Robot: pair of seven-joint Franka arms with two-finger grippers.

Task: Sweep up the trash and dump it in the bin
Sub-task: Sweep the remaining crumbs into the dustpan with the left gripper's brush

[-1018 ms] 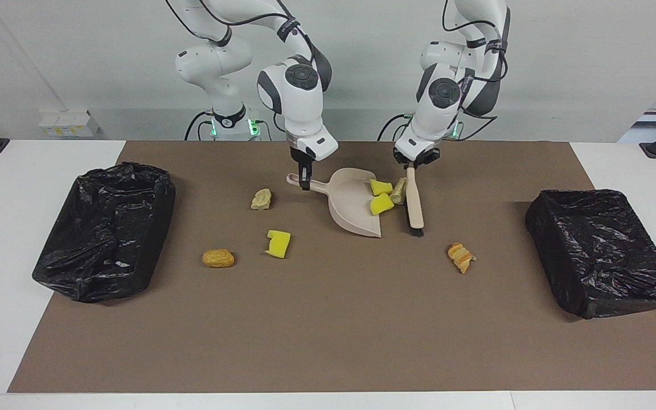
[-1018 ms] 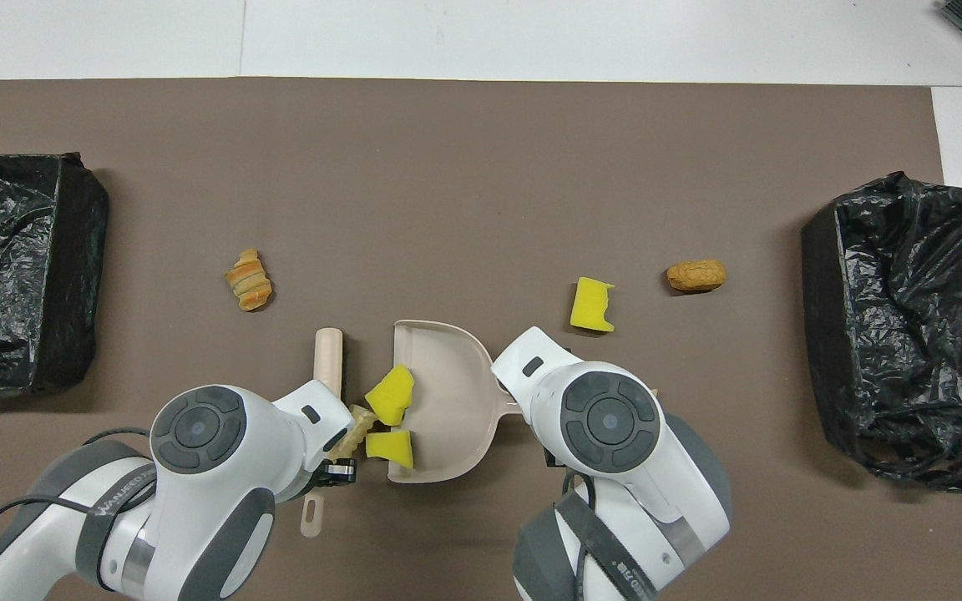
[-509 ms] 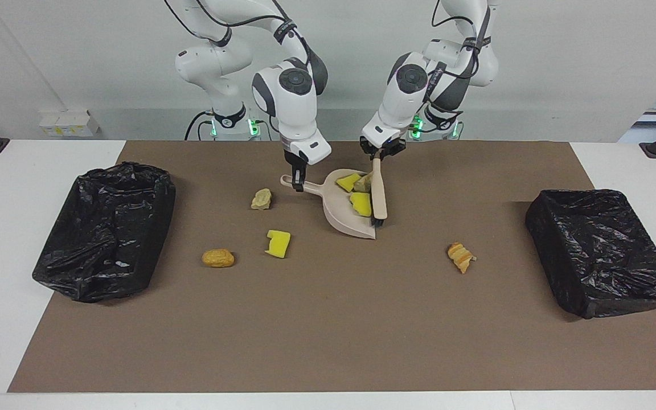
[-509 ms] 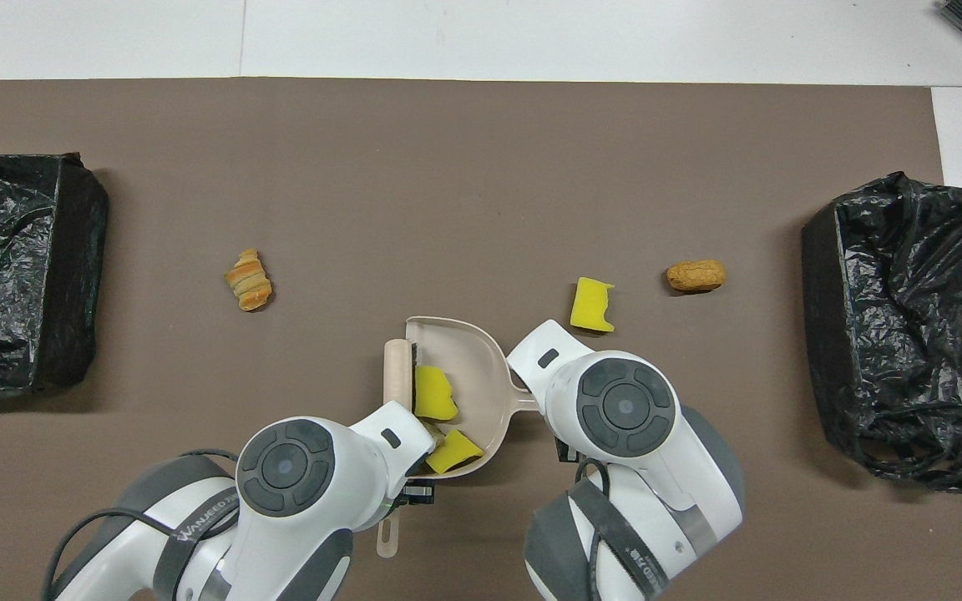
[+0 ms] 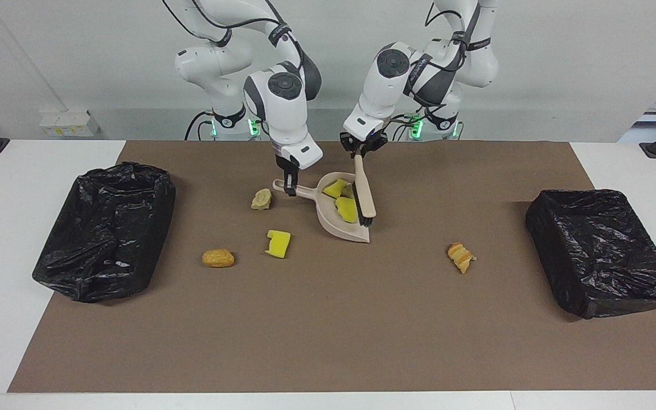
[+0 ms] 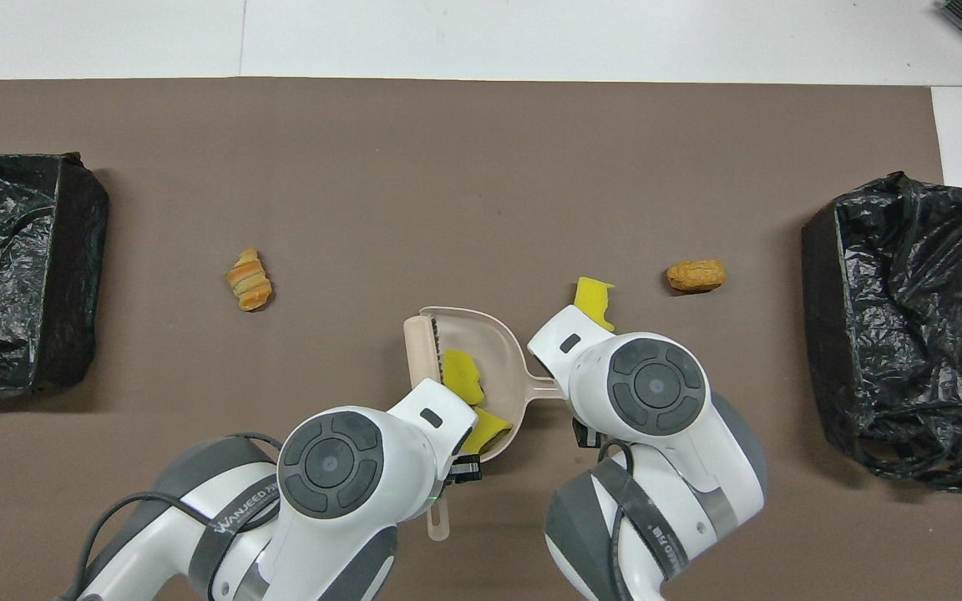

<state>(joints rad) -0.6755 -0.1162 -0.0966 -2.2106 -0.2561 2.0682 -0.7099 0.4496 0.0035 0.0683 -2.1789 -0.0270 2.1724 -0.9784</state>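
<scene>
Sitting nearest the robots, two soft yellow sponge chunks (image 5: 342, 196) lie in the beige plastic dustpan (image 5: 333, 219), whose handle the right claw (image 5: 290, 186) clamps, while the left claw (image 5: 360, 152) clamps the beige brush (image 5: 364, 191) over them. Farther out on the counter (image 5: 328, 319), the pale rock-like lump (image 5: 261, 199), yellow sponge (image 5: 278, 243), brown bread lump (image 5: 218, 258) and croissant-like piece (image 5: 460, 257) look light and likely roll easily, so sweep, don't pinch.

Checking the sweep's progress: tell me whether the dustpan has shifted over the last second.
Yes. The dustpan has slid toward the right arm's end of the table, closing on the pale lump that lies still on the mat, with the right gripper on its handle.
</scene>
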